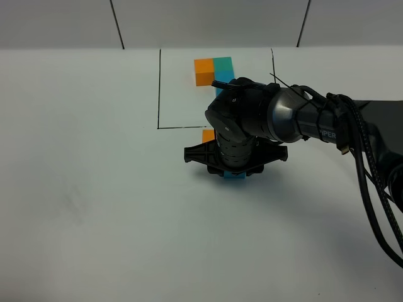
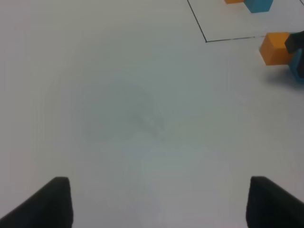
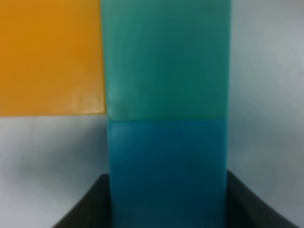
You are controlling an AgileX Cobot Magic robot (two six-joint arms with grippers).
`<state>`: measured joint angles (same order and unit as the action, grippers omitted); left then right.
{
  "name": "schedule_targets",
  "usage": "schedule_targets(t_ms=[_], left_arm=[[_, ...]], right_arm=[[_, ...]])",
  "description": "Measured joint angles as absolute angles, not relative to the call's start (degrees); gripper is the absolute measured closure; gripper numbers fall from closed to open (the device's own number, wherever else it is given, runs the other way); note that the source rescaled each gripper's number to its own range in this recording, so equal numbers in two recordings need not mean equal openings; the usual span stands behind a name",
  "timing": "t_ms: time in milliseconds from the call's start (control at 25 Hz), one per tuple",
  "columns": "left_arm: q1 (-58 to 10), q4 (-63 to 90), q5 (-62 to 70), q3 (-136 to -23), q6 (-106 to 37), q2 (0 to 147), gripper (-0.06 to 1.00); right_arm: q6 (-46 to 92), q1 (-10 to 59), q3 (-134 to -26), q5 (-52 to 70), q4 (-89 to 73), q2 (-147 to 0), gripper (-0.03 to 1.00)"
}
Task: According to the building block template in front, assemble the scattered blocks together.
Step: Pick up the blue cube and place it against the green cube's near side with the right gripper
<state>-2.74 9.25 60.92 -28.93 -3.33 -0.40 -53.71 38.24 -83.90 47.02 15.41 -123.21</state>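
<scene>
Right hand (image 1: 234,171) hung low over the counter (image 1: 94,189) just near of the drawn rectangle, its black body pointing straight down and hiding most of what lay under it. The right wrist view showed its two dark fingers (image 3: 83,209) standing on either side of the sky-blue cube (image 3: 166,166), close against its faces, so the hand was closed on that cube; whether it was pressing hard could not be told. The teal-green cube (image 3: 166,57) sat flush against the far face of the blue one, and the orange cube (image 3: 50,57) touched the teal-green cube's left side, the three forming an L.

From above, only a sliver of the blue cube showed at the near edge of the hand and a corner of the orange cube at its far left edge. White lettering on the right arm's (image 1: 296,116) sleeve was partly hidden and could not be read whole.

The building block template (image 1: 213,70) lay in the far part of the thin black rectangle (image 1: 158,94), its orange and teal-green cubes side by side, its blue cube mostly covered by the arm.

The left hand (image 2: 159,202) hovered over bare counter well to the left, its two dark fingertips wide apart with nothing between them.
</scene>
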Motion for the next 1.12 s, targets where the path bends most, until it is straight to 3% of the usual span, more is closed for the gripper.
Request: schedule_targets(t_ms=[1120], left_arm=[[-2.7, 9.2, 60.9, -28.9, -3.3, -0.4, 0.34]], right_arm=[[-51.6, 38.2, -83.9, 46.9, 15.3, -123.2, 0.97]])
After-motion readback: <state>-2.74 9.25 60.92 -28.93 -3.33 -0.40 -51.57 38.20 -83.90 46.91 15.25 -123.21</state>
